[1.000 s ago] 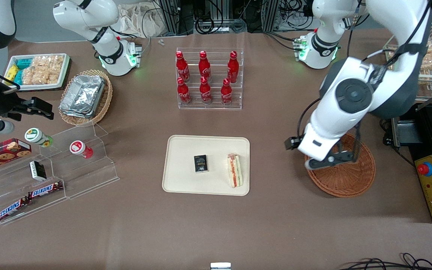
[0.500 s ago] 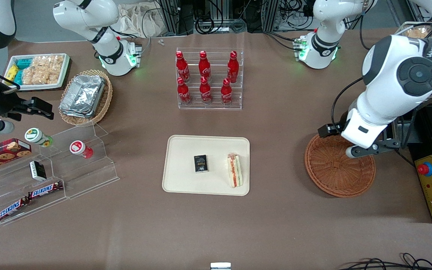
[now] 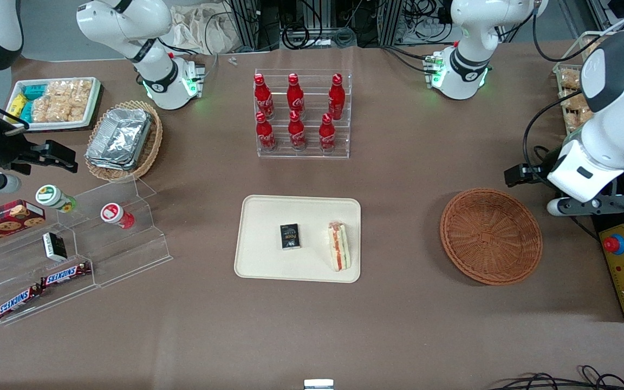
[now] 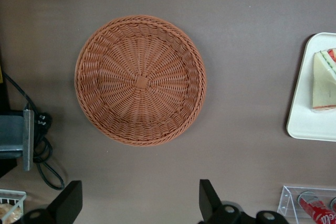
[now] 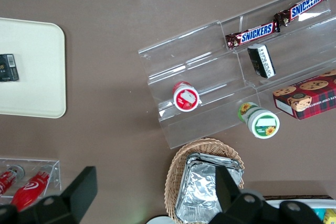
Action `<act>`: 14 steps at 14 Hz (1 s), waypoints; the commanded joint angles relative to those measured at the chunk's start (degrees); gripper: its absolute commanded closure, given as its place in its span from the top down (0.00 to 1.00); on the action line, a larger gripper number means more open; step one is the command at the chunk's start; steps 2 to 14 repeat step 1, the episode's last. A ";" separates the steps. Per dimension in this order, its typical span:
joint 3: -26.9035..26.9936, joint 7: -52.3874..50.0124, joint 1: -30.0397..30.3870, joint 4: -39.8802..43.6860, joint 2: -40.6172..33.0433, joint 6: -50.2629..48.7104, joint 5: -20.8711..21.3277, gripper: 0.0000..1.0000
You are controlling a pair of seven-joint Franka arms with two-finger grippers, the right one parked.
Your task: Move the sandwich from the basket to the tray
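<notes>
We're seeing sandwich (image 3: 339, 247) lying on tray (image 3: 268, 216) beside a small black box (image 3: 290, 236). Basket (image 3: 491, 235) sitting w/ nothing in it. Pincer (image 4: 139, 203) is hanging above surface (image 3: 398, 179), fingers apart, gripping nothing.

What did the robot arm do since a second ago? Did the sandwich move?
The arm pulled its gripper away from above the basket, toward the working arm's end of the table; it now hangs beside the basket with fingers open, holding nothing. The sandwich did not move: it lies on the tray next to the small black box. The basket stayed put, empty.
</notes>
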 commanded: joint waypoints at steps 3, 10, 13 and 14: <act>0.69 2.02 -1.77 5.25 3.66 -2.07 -0.11 1.00; 0.69 2.02 -1.77 5.25 3.66 -2.07 -0.11 1.00; 0.69 2.02 -1.77 5.25 3.66 -2.07 -0.11 1.00; 0.69 2.02 -1.77 5.25 3.66 -2.07 -0.11 1.00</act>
